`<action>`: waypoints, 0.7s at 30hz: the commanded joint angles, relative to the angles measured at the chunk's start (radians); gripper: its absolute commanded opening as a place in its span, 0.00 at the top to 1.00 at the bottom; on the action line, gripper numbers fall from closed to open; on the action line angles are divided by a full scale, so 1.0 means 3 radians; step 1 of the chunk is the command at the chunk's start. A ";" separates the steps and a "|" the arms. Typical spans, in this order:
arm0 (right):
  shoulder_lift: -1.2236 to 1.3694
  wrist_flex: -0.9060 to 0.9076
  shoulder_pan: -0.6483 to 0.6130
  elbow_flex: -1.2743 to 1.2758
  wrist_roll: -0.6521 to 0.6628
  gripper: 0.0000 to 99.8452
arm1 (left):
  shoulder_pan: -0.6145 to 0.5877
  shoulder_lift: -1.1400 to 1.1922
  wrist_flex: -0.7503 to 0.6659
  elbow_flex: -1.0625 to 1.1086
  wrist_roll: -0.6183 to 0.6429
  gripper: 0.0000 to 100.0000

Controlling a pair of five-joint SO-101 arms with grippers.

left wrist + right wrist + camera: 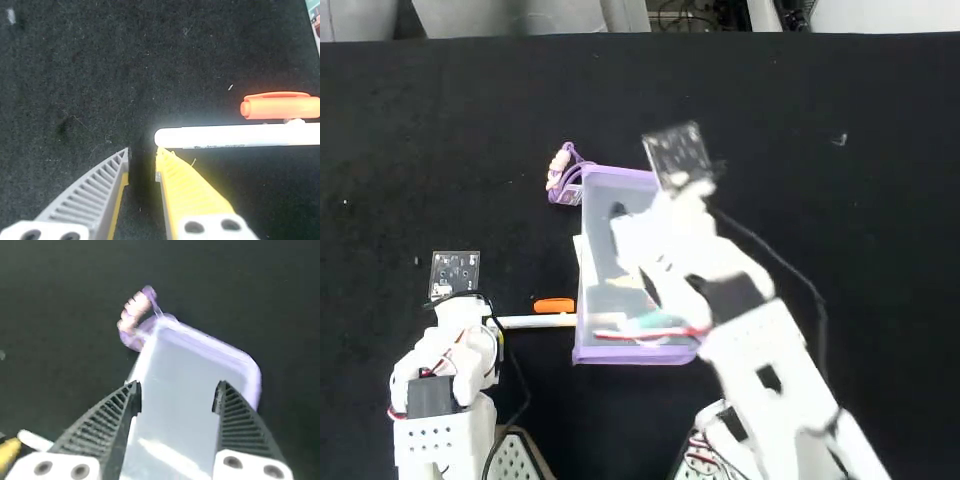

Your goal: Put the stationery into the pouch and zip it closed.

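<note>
On my feed, the translucent plastic pouch with purple trim (pixel 600 300) lies flat in the middle of the black cloth-covered surface (pixel 840 250). A pink and purple beaded charm (pixel 560 172) sits at its far left corner. A green item shows through its near end. My right end effector (pixel 177 387) hangs directly over the pouch, black fingers spread wide and gripping nothing. The right arm (pixel 760 350) blocks much of the pouch from the high camera. At the pouch's near left edge lie a long white plastic pen (pixel 535 321) and a short orange-capped marker (pixel 554 305), side by side and nearly touching. My left end effector (pixel 142 152) sits low at the pen's free end. Its grey and yellow fingers are a narrow gap apart and empty, with the yellow tip just short of the pen.
</note>
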 commanded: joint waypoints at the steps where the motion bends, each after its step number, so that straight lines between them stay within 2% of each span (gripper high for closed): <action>1: 0.0713 -0.0358 -0.0215 -0.0591 -0.0215 0.76 | 0.0008 -0.0020 -0.0056 0.0074 0.0015 0.90; 14: 0.2222 -0.0921 -0.0343 -0.1552 -0.1054 0.77 | 0.0008 -0.0020 -0.0056 0.0074 0.0015 0.90; 18: 0.2611 -0.1325 -0.0373 -0.1629 -0.1401 0.77 | 0.0008 -0.0020 -0.0056 0.0074 0.0015 0.90; 21: 0.2938 -0.1749 -0.0384 -0.1629 -0.1488 0.77 | 0.0008 -0.0020 -0.0056 0.0074 0.0015 0.90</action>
